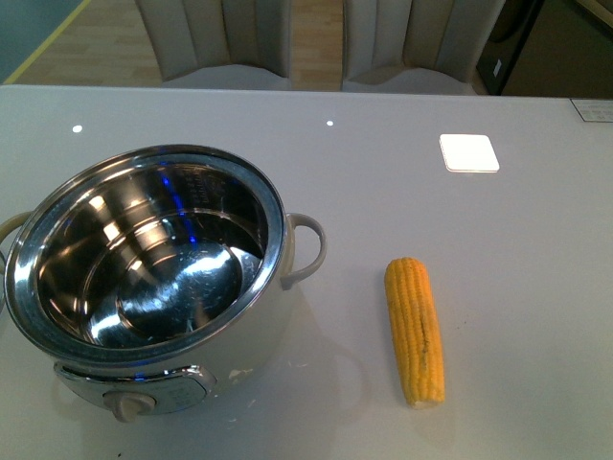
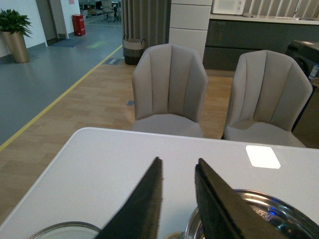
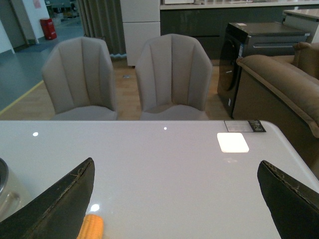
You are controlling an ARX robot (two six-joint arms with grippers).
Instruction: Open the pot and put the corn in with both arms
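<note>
The pot (image 1: 276,222) stands uncovered at the left of the white table, its shiny steel inside bare; its dial (image 1: 129,404) faces me. The corn (image 1: 415,329) lies lengthwise on the table to the pot's right, apart from it. Neither arm shows in the front view. In the left wrist view my left gripper (image 2: 179,160) is open with a narrow gap and holds nothing, and the pot's rim (image 2: 259,196) lies just under one finger. My right gripper (image 3: 175,162) is wide open and holds nothing; the corn's tip (image 3: 90,227) shows beside one finger, with the pot's wall (image 3: 4,191) at the frame's edge.
A white square patch (image 1: 469,152) lies on the table at the back right. Two beige chairs (image 1: 225,38) stand behind the table's far edge. A round, glassy rim (image 2: 65,228) shows at the edge of the left wrist view, beside the pot.
</note>
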